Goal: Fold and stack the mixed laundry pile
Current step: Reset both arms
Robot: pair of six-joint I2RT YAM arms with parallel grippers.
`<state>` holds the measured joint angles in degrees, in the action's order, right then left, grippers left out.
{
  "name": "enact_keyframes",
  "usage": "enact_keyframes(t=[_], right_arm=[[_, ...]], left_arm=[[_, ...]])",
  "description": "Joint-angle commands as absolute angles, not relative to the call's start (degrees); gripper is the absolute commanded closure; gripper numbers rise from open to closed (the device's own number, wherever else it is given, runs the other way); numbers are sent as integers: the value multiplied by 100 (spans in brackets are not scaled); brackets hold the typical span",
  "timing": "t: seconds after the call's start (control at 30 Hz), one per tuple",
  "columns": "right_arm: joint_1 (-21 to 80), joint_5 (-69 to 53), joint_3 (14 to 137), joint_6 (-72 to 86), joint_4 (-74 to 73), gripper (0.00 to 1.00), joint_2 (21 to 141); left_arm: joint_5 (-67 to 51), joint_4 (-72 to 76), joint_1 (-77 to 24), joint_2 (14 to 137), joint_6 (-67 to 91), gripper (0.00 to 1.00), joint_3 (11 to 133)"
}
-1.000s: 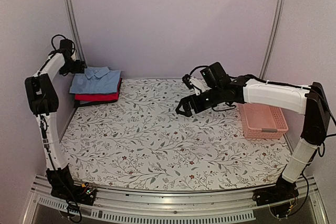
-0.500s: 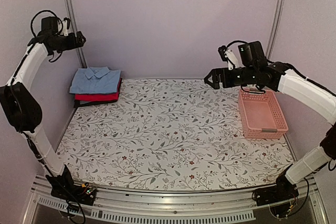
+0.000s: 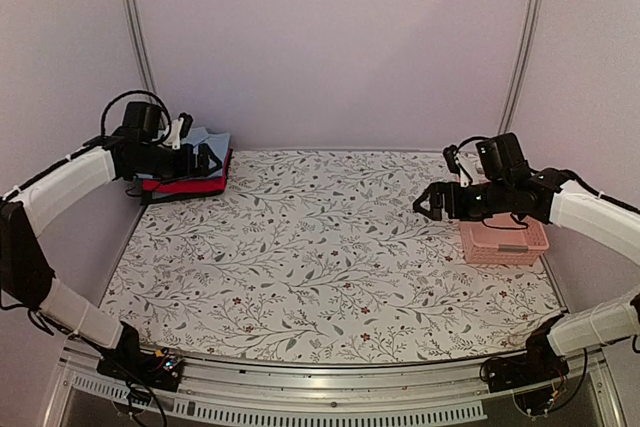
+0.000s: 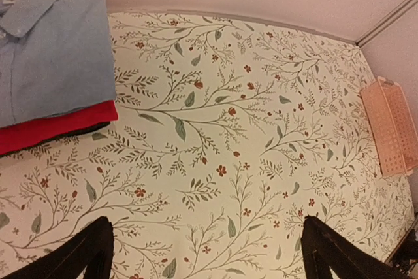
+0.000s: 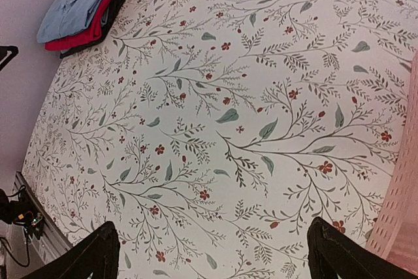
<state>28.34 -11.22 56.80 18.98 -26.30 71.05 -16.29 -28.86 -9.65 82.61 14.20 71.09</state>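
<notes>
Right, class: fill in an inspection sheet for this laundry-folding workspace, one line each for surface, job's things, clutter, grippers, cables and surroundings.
surface: floral-patterned white tablecloth, lying flat.
job's things: folded light blue collared shirt on top of a folded bright red garment, far left corner.
clutter: pink slatted plastic basket at the right edge.
grippers: left gripper and right gripper both open, holding nothing.
cables: black cable loop at each wrist.
surroundings: plain lilac walls, metal corner posts.
</notes>
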Motion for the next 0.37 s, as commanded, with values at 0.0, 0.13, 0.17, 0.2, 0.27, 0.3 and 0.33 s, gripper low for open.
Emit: enact_keyframes(t=[0.0, 0.13, 0.17, 0.2, 0.27, 0.3, 0.33], right_arm=[[2813, -1603, 4961, 2442, -2018, 1, 6754], [2822, -2045, 4314, 2692, -1479, 1, 6646], [2821, -2121, 4191, 2741, -1385, 1, 6649], [2821, -2176, 4100, 2768, -1326, 1, 6652], [2821, -2220, 4014, 2791, -1270, 1, 6647], [2821, -2217, 4015, 2790, -1258, 1, 6620], [2821, -2192, 4035, 2773, -1264, 1, 6592]], left_arm=[[-1638, -2380, -1190, 7827, 2036, 0, 5987], [-1614, -2071, -1455, 7456, 2255, 0, 5137], [-1577, -2036, -1492, 7385, 2278, 0, 5016], [-1566, -2006, -1520, 7328, 2294, 0, 4938], [-1511, -1993, -1526, 7252, 2326, 0, 4899], [-1460, -2000, -1537, 7235, 2333, 0, 4933], [-1378, -2047, -1532, 7227, 2363, 0, 4991]])
